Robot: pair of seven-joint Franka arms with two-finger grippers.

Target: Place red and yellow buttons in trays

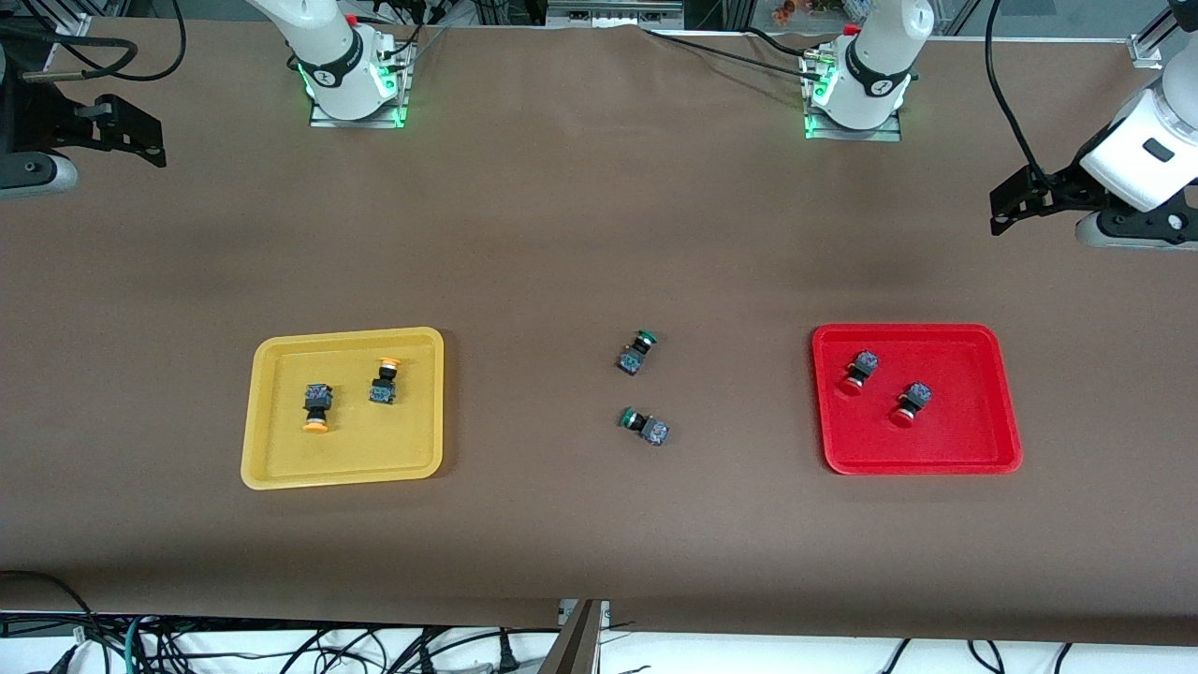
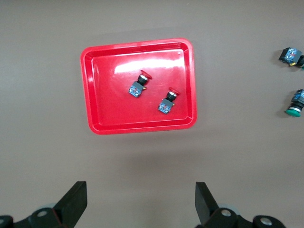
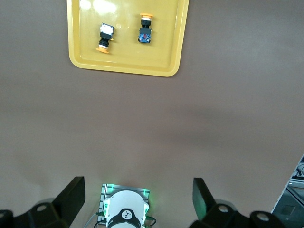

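Two yellow-capped buttons (image 1: pixel 318 408) (image 1: pixel 385 381) lie in the yellow tray (image 1: pixel 374 445) toward the right arm's end. Two red-capped buttons (image 1: pixel 857 371) (image 1: pixel 911 404) lie in the red tray (image 1: pixel 945 440) toward the left arm's end. My left gripper (image 1: pixel 1006 211) is open and empty, held high off the table's end, with the red tray (image 2: pixel 114 104) and its buttons (image 2: pixel 138 84) (image 2: pixel 167 100) in its wrist view. My right gripper (image 1: pixel 131 131) is open and empty, high at the other end, with the yellow tray (image 3: pixel 123 59) and its buttons (image 3: pixel 104 38) (image 3: pixel 145 29) in its wrist view.
Two green-capped buttons (image 1: pixel 637 352) (image 1: pixel 646 425) lie on the brown table between the trays; they also show in the left wrist view (image 2: pixel 290 56) (image 2: pixel 296 102). The right arm's base (image 3: pixel 126 211) shows under the right gripper (image 3: pixel 137 187).
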